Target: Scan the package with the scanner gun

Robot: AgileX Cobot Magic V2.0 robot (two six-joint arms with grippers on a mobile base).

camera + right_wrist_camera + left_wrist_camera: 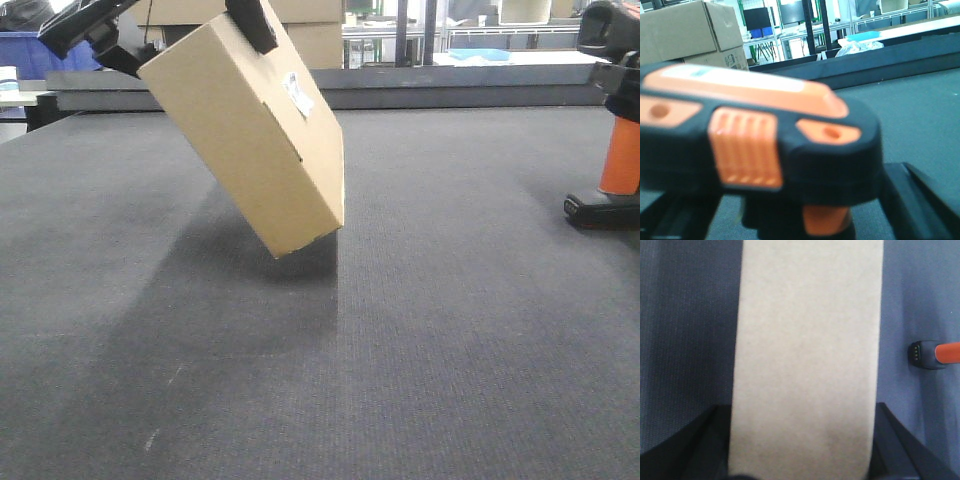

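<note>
Filling the right wrist view, the blurred orange-and-black plastic scanner gun is seen between the jaws of the right gripper; it is not clamped. The tan cardboard box is held tilted, pinched at its upper end by the left gripper, whose arm is cropped above.

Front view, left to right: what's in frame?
blue bin at the back → cardboard box, tilted → scanner gun at the right edge
</note>
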